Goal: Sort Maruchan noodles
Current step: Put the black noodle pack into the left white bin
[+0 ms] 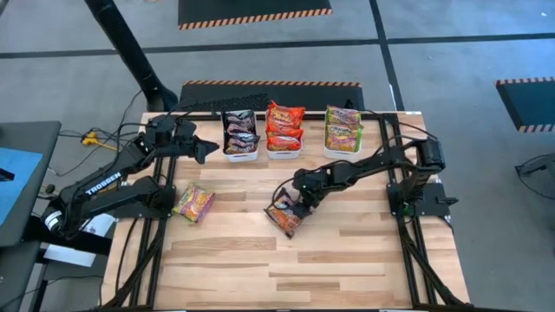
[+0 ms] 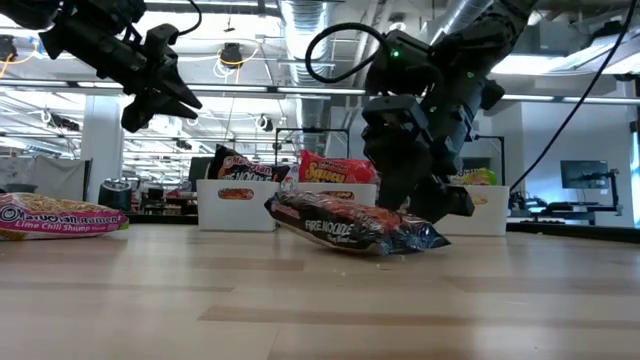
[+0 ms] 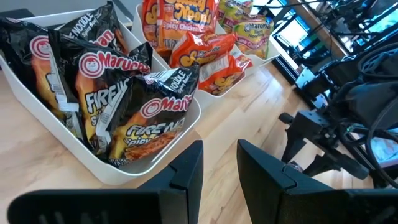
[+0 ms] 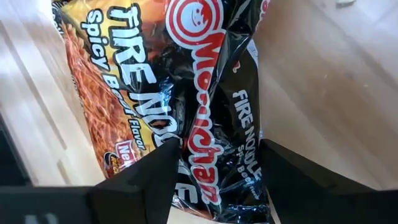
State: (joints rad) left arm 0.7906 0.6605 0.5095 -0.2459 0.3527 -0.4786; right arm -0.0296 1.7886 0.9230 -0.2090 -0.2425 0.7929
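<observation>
A dark Maruchan noodles packet (image 1: 284, 217) lies on the wooden table near its middle. One end (image 2: 285, 208) is tilted up and the other rests on the wood. My right gripper (image 4: 214, 152) is open and slants down over it, with a finger on either side of its buckled end. A green packet (image 1: 193, 204) lies flat at the left. Three white bins stand at the far edge, holding dark (image 1: 240, 134), red-orange (image 1: 284, 128) and green packets (image 1: 342, 128). My left gripper (image 1: 206, 149) hovers nearly closed and empty beside the dark bin (image 3: 93, 155). My right gripper comes at the dark packet from above, slanting in from the table's right. Its fingers (image 4: 155, 174) straddle the raised ridge (image 4: 208, 134) at one end of the packet. I cannot tell whether they touch the plastic. The packet stays on the table.
The near half of the table (image 1: 286, 269) is bare wood. Cables and arm frames run along both side edges (image 1: 403, 225). The bins sit close together in a row against the far edge.
</observation>
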